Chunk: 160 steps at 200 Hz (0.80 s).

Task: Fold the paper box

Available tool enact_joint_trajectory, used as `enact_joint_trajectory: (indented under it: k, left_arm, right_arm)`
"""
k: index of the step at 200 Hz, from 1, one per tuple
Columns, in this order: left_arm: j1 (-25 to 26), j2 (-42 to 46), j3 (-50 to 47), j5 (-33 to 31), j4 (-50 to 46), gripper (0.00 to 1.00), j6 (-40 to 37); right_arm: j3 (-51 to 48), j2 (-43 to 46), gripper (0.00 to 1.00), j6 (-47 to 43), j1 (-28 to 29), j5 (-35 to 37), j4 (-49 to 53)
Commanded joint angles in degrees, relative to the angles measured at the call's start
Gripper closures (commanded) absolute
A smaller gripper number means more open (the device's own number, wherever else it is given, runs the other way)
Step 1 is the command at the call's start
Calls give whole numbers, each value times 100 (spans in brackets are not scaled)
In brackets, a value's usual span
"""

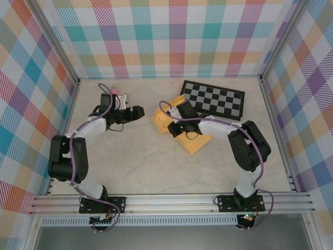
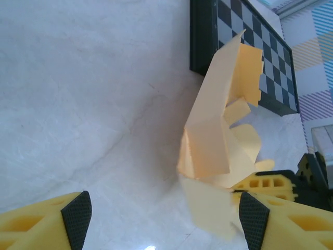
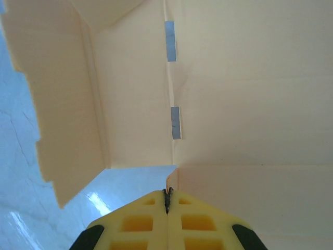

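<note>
Top camera, high above the near edge, looks down over the whole table (image 1: 135, 161). Left wrist camera looks past its spread left claw (image 2: 165, 221) at the paper box (image 2: 208, 140) just ahead. Right wrist camera sits very close, with box wall directly beyond the closed right claw (image 3: 167, 195). All three views share the box.

Matt paper box (image 2: 208, 140) on a glossy table (image 2: 78, 104)
Thin, smooth yellow card; the table beside the box is polished and stone-patterned.

The paper box (image 1: 196, 145) lies just before the checkered board (image 1: 213, 99)
</note>
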<state>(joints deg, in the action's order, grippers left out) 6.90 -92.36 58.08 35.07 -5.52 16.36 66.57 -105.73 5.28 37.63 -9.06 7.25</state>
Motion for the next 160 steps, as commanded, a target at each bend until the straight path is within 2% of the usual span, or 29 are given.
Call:
enact_joint_trajectory:
  k: [1, 30, 66, 93, 112, 133, 160]
  left_arm:
    - [22, -148, 126, -65, 491, 23, 364]
    - [31, -520, 192, 88, 929, 24, 506]
    - [79, -1013, 300, 327, 1161, 26, 717]
    - [185, -1001, 195, 532, 1301, 25, 701]
    - [209, -1041, 151, 487, 1250, 25, 624]
    - [220, -1195, 180, 351, 1626, 25, 860]
    - [292, -1581, 564, 343, 1661, 26, 964]
  right_arm:
    - [-230, -98, 100, 1132, 221, 442, -777]
    - [-496, -162, 100, 1425, 270, 419, -1410]
    - [-469, -375, 100, 1318, 263, 364, -1394]
    - [-512, -405, 100, 1331, 263, 252, -1469]
    - [-585, -404, 100, 1309, 261, 179, -1580]
    - [-703, -404, 100, 1375, 244, 58, -1825]
    - [-766, -409, 100, 1430, 245, -39, -1995]
